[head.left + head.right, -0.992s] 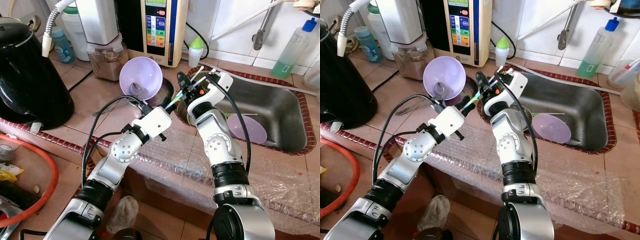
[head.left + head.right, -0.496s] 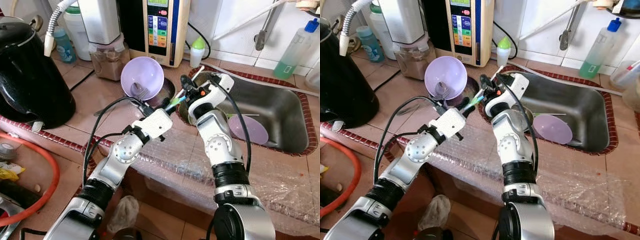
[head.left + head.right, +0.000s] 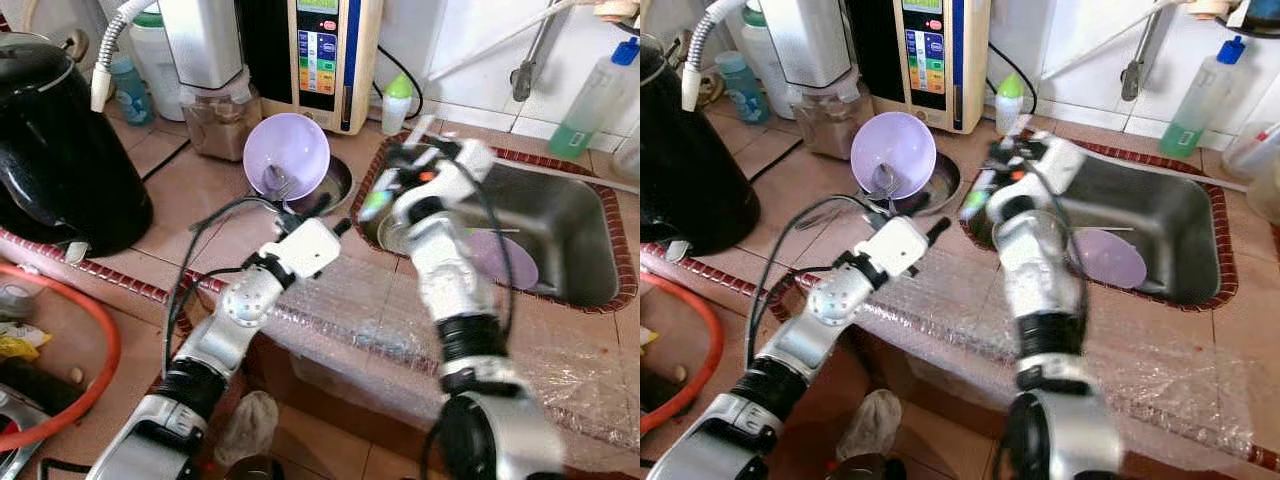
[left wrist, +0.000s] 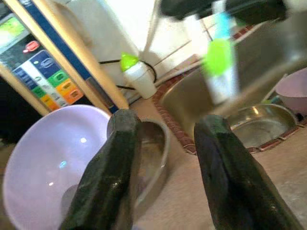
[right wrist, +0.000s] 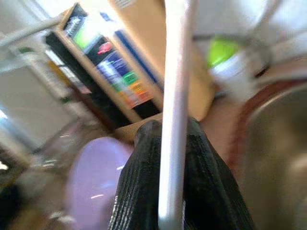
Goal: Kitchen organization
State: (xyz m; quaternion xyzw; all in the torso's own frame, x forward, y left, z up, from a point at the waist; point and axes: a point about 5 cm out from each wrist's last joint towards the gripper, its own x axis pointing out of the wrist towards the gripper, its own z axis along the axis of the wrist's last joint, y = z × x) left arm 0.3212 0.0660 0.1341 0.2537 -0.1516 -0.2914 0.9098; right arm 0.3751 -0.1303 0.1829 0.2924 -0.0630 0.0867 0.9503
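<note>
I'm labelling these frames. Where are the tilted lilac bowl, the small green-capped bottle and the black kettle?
lilac bowl [image 3: 290,150]: left eye view, inner wall.
green-capped bottle [image 3: 1009,104]: right eye view, white body.
black kettle [image 3: 60,150]: left eye view, side.

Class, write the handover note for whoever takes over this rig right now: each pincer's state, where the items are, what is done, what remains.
Right pincer: shut on a thin white-and-green utensil, blurred, over the sink's left rim.
Left pincer: open, holding nothing, by the tilted purple bowl on the counter.
That bowl holds a spoon and leans on a steel dish.
Another purple bowl lies in the sink.
Done: utensil picked up.
Left: put the utensil away, sort the bowls.
</note>
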